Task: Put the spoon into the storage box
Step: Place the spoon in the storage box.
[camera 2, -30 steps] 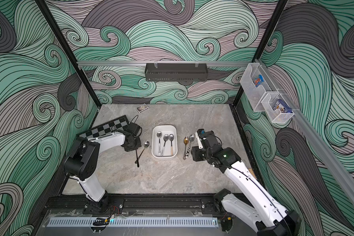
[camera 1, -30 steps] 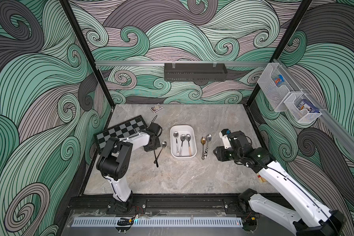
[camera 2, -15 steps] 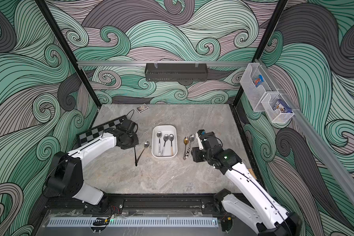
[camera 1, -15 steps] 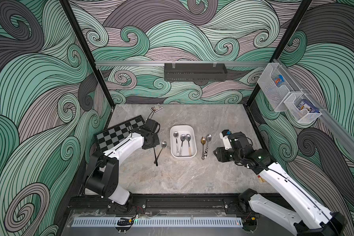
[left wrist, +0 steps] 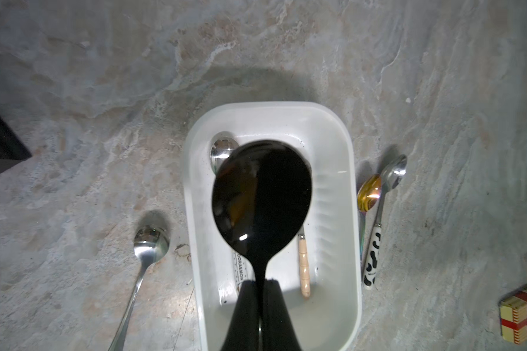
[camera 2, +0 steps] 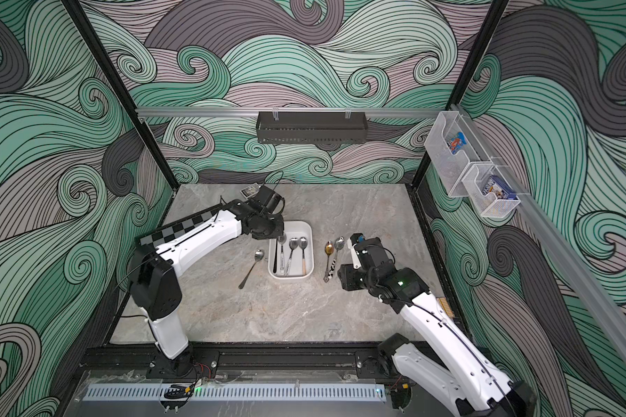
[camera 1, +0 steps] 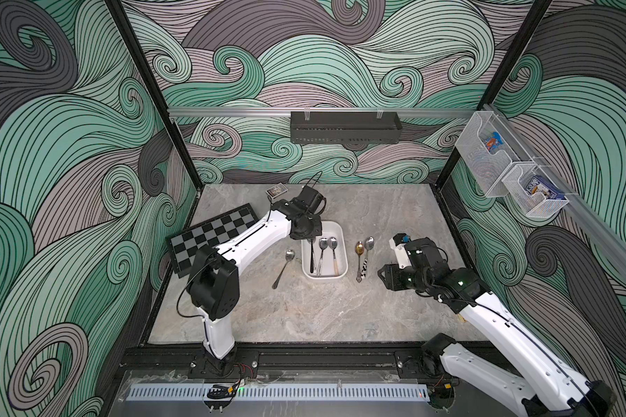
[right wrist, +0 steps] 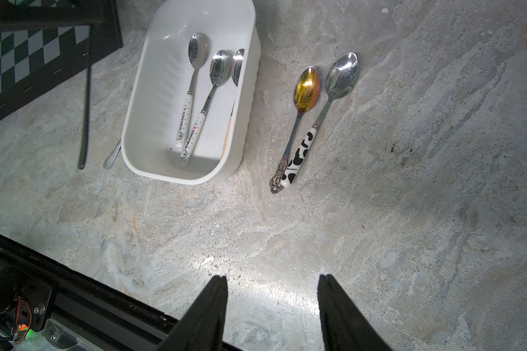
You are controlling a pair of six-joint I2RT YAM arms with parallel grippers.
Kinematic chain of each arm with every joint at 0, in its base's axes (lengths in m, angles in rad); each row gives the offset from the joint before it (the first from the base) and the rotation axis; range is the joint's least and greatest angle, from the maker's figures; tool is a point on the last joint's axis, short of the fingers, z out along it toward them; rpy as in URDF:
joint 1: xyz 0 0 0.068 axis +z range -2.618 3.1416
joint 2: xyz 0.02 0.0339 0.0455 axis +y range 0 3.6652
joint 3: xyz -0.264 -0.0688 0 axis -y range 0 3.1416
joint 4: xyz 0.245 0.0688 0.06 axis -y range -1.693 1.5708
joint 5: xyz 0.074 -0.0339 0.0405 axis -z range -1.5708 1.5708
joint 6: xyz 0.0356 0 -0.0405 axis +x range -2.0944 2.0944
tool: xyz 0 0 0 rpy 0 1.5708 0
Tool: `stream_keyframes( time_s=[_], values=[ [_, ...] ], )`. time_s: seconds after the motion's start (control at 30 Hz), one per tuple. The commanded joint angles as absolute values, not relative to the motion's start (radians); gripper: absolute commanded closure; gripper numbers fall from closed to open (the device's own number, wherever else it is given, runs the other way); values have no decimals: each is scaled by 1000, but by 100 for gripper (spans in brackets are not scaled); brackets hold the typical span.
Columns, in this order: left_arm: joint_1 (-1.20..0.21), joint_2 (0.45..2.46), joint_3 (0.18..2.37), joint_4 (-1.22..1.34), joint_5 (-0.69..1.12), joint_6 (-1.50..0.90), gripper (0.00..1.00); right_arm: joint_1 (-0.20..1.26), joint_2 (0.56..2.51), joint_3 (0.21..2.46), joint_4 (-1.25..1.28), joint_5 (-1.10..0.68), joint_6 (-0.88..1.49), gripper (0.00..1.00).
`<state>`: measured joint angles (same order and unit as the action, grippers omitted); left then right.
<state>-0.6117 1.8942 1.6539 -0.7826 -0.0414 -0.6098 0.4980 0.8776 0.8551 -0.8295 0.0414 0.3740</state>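
Left wrist view: the left gripper (left wrist: 259, 282) is clamped tight on the neck of a black spoon (left wrist: 262, 194), whose bowl hangs over the white storage box (left wrist: 332, 127), where other spoons (left wrist: 222, 149) lie. In the right wrist view, the right gripper (right wrist: 273, 276) hovers above the table (right wrist: 408, 212), jaws apart and empty, near a gold spoon (right wrist: 307, 88).
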Motion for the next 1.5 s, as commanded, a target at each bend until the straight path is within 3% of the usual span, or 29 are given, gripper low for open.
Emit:
stream_keyframes(
  time_s=[0.0, 0.17, 0.67, 0.8, 1.03, 1.27, 1.47],
  values=[
    [-625, 1998, 1739, -854, -24, -606, 100, 492, 867, 844, -820, 23, 376, 48],
    [-632, 2086, 1802, -866, -45, -621, 100, 492, 853, 849, -822, 19, 371, 47],
    [-643, 2138, 1707, -764, -74, -643, 100, 491, 908, 851, -819, 11, 374, 45],
    [-643, 2140, 1710, -764, -63, -636, 87, 490, 931, 851, -816, 12, 380, 45],
    [-646, 2107, 1710, -774, -54, -629, 79, 485, 955, 851, -812, 18, 384, 45],
    [-666, 1891, 1681, -804, -57, -589, 78, 475, 1057, 872, -796, 26, 396, 42],
    [-666, 1550, 1550, -855, -142, -553, 64, 443, 1261, 945, -772, 83, 406, 43]
  ],
)
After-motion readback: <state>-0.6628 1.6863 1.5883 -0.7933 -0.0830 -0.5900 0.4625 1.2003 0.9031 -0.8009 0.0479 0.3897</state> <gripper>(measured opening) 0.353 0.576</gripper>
